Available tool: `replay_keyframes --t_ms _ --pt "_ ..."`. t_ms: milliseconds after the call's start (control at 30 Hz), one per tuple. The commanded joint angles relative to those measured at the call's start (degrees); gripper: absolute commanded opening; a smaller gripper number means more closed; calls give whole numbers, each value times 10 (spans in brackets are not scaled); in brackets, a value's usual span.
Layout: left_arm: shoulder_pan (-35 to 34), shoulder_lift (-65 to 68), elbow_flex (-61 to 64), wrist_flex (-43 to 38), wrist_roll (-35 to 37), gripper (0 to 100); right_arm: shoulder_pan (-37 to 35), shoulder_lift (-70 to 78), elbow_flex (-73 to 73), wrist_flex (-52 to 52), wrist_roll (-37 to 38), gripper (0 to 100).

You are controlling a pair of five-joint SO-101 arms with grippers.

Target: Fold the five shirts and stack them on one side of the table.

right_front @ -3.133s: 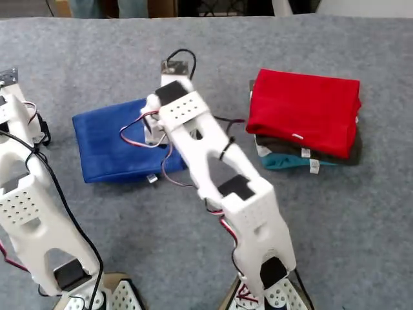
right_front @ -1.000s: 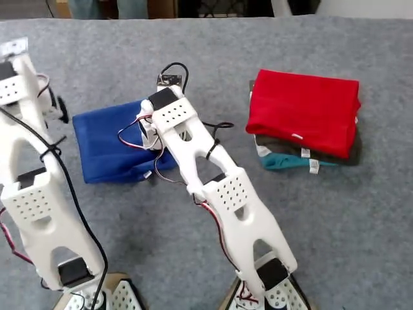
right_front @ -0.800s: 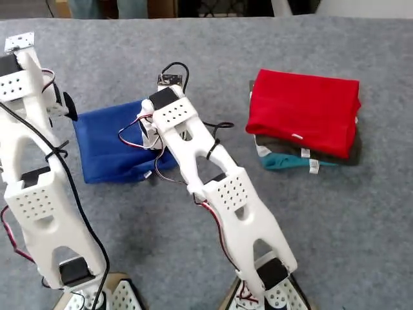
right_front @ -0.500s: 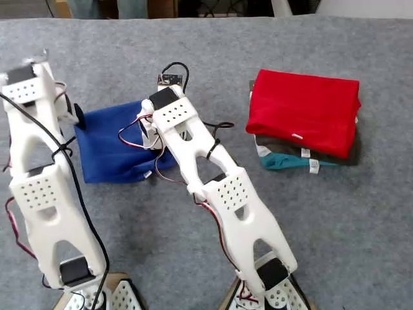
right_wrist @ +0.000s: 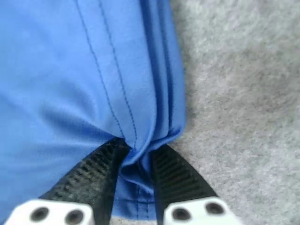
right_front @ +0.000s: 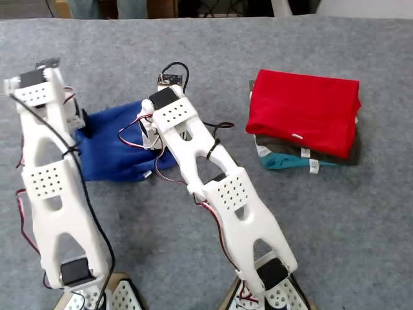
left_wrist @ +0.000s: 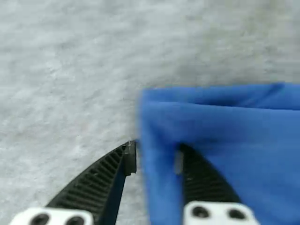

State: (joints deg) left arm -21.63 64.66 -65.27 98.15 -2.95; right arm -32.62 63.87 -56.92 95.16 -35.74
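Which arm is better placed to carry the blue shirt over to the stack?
Right, probably: the right gripper is shut on the blue shirt, nearer the stack. The left gripper is open around a corner.

No legible txt, nos. or signs anywhere. Small white tags [right_front: 314, 166] on the stacked shirts [right_front: 303, 110] may carry print, but it's too small to read.

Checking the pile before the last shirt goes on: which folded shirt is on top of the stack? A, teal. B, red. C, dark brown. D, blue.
B: the red shirt lies uppermost, above the teal shirt, while the blue shirt lies apart.
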Motion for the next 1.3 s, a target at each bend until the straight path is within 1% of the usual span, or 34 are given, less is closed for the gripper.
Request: replay_keyframes --t_ms 0,167,333,467,600,700,867,967,1133,1267 --pt "12 33 -65 4 -10 29 18 29 -2 -5 4 14" --pt "14 47 -92 5 -6 27 18 29 -2 -4 4 14" --pt "15 17 -92 4 -6 27 27 24 -7 -4 4 14" --pt "14 -36 -92 6 -6 27 44 15 -30 16 4 14" --pt "22 -109 -91 24 -4 27 64 -5 -109 56 7 14" --pt "32 -162 -91 26 -4 27 76 -27 -159 59 37 14" --pt "53 -247 -91 26 -4 27 108 -93 -211 59 40 15" --pt "70 -284 -91 26 -4 28 131 -148 -219 60 41 15" --pt "116 -330 -91 25 0 28 164 -243 -219 60 73 15" --pt "156 -354 -92 -5 41 28 193 -309 -219 60 91 15"
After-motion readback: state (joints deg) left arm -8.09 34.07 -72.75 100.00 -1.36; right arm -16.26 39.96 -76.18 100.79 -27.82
